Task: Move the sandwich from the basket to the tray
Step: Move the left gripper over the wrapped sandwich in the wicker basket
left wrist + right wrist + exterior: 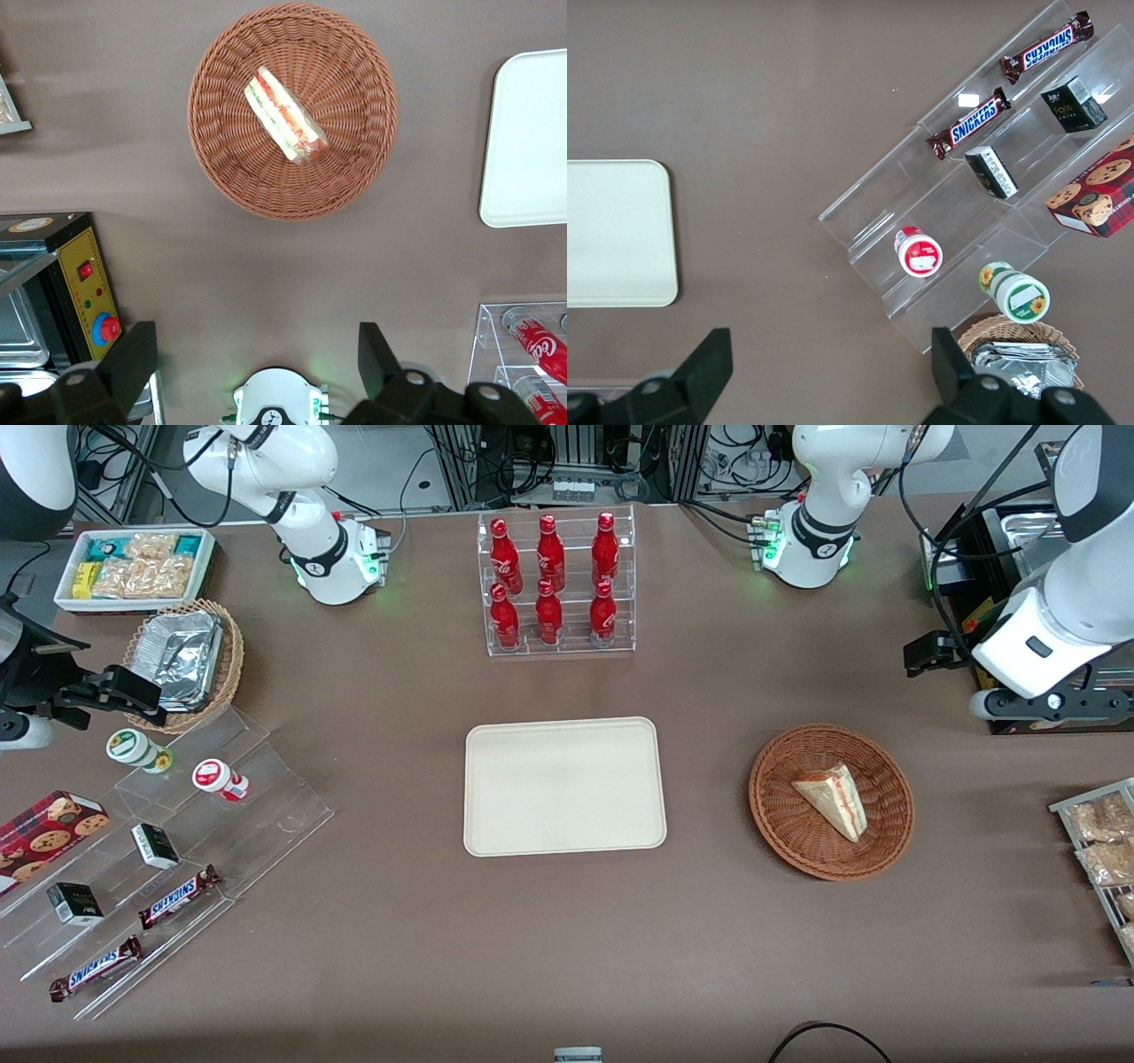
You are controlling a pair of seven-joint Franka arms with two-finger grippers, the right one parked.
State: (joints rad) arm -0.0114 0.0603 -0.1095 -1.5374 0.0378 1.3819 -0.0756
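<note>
The sandwich (833,799) (285,117), a pale bread wedge with a red and green filling stripe, lies in the round reddish-brown wicker basket (780,824) (230,168). The flat cream tray (563,786) (532,133) (616,235) sits mid-table beside the basket, toward the parked arm's end, with nothing on it. My left gripper (1054,707) (252,341) hovers high above the table, farther from the front camera than the basket and toward the working arm's end. Its fingers (133,359) stand open with only bare table between them.
A clear rack of red bottles (555,584) stands farther back than the tray. A black oven sits beside my gripper. A rack of snack bags (1103,850) is at the working arm's end. Clear steps with snacks (177,850) and a tan foil basket (186,660) lie toward the parked arm's end.
</note>
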